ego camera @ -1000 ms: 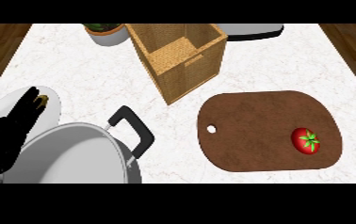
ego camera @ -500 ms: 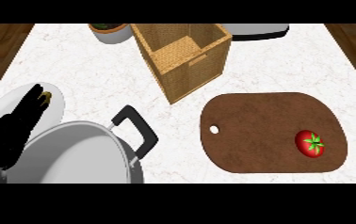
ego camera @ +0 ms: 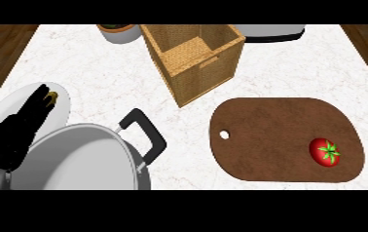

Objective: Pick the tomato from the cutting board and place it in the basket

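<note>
Tomato (ego camera: 325,151) unchanged at cutting board's (ego camera: 280,138) right end; basket (ego camera: 195,60) sits further right in view. Left robot hand (ego camera: 25,124) remains spread, resting.

A white marble counter (ego camera: 86,75) carries a wicker basket (ego camera: 194,60), cutting board (ego camera: 277,138), steel pot (ego camera: 79,158) and plate (ego camera: 61,102).

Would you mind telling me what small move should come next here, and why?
Probably bring the right robot hand into view over the tomato. It lies untouched at the board's right end, the basket is empty, and only the left robot hand shows, resting far left.
</note>
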`<move>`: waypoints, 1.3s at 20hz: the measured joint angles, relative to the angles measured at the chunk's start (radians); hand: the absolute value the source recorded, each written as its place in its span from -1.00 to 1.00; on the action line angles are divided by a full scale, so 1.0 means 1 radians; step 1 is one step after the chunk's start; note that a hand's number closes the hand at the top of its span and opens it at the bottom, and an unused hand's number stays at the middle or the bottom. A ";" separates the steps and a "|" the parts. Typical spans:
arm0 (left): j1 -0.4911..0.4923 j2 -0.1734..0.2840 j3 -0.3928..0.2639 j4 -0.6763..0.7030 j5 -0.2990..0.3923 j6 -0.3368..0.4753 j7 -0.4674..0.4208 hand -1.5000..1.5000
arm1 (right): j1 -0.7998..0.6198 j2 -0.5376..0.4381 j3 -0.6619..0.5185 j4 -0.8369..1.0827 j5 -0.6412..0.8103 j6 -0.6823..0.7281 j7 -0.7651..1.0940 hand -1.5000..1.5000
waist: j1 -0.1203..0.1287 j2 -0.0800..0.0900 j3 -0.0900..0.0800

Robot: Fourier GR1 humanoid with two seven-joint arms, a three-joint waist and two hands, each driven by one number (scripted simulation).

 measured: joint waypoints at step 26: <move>0.065 0.037 -0.030 -0.041 0.011 -0.004 0.011 0.00 | 0.049 0.193 0.191 0.060 0.303 -0.143 -0.042 -1.00 | 0.031 0.005 0.004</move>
